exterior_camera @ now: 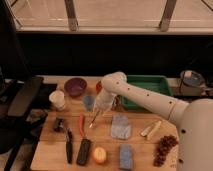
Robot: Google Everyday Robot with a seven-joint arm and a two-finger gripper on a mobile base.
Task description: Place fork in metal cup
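The gripper, over the board's middle, is closed on the fork, which hangs just beside the blue cup. I would hold the fork upright and lower it slowly. I cannot tell where the metal cup is.

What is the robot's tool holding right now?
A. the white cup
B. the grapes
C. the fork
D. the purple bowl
C: the tool, just right of the blue cup, is shut on the fork, which hangs down slanted from it toward the table.
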